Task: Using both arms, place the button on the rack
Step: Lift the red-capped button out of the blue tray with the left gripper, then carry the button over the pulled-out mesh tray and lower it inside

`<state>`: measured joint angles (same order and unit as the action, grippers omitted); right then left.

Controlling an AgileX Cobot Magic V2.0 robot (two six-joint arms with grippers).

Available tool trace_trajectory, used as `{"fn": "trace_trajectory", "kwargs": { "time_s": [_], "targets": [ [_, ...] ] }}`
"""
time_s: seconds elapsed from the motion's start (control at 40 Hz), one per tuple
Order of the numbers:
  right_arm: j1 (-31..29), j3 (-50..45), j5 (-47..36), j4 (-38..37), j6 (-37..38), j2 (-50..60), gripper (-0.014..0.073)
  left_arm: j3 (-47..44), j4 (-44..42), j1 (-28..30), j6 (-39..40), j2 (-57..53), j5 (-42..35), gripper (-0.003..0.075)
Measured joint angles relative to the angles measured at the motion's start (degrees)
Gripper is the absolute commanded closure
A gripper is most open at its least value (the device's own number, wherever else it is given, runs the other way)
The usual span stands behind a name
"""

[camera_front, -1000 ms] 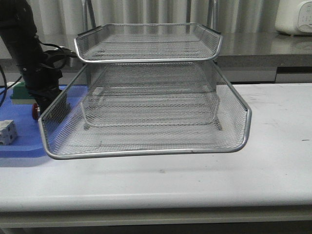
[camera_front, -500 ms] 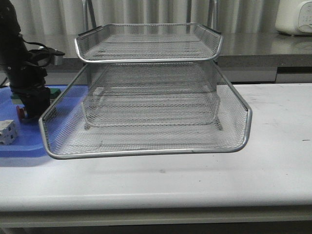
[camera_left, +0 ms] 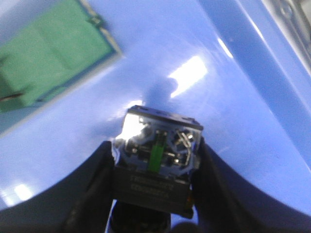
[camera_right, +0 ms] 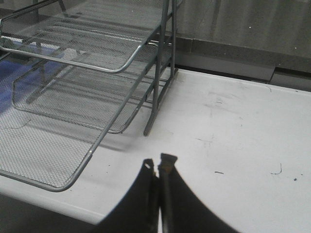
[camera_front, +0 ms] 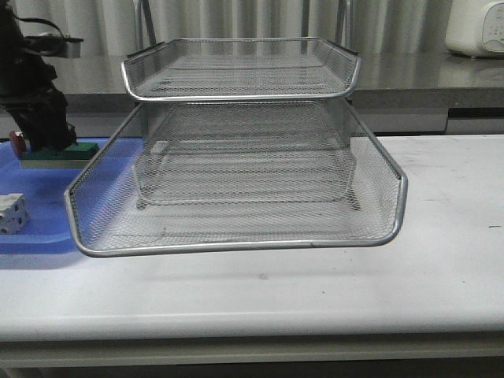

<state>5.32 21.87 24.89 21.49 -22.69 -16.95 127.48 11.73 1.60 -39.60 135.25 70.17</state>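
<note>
Button (camera_left: pixel 158 160): clamped between left gripper (camera_left: pixel 154 194) fingers, held above blue tray (camera_left: pixel 204 39).
Right gripper (camera_right: pixel 158 167): fingers together, over white table (camera_right: pixel 233 126).
Rack (camera_front: pixel 236 173): 2 tiers, mid-table.
Room: grey counter (camera_front: pixel 425 75) behind.

Rack (camera_front: pixel 236 197) fills table centre, green block (camera_front: pixel 59 152) beside left hand (camera_front: pixel 35 130), right side open

Worktop (camera_front: pixel 441 260): white, scuffed with small dark marks, near edge rounded.
Far counter (camera_front: pixel 425 75): grey, glossy, running left to right.
Backdrop (camera_front: pixel 394 20): pale vertical folds, curtain-like.
Far right: white appliance (camera_front: pixel 475 27), partly cropped.
Light: diffuse.
</note>
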Motion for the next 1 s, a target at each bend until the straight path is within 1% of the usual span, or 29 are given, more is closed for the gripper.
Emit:
{"fn": "trace_trajectory", "kwargs": {
  "time_s": [0.2, 0.3, 0.6, 0.82, 1.0],
  "targets": [
    [0.0, 0.0, 0.0, 0.0, 0.0, 0.0, 0.0653, 0.4, -4.3, 0.1, 7.4, -2.6, 0.9, 0.0543],
    [0.0, 0.0, 0.0, 0.0, 0.0, 0.0, 0.0653, -1.5, -5.4, 0.2, 10.2, -5.9, 0.9, 0.0543],
    [0.0, 0.0, 0.0, 0.0, 0.0, 0.0, 0.0653, -16.4, -5.4, -1.1, 12.0, -21.9, 1.1, 0.0543],
    [0.0, 0.0, 0.0, 0.0, 0.0, 0.0, 0.0653, -25.8, -4.4, -5.6, 12.2, -32.5, 1.4, 0.0543],
    [0.0, 0.0, 0.0, 0.0, 0.0, 0.0, 0.0653, -27.6, -3.3, -12.0, 12.3, -36.3, 1.5, 0.0543]
  ]
}}
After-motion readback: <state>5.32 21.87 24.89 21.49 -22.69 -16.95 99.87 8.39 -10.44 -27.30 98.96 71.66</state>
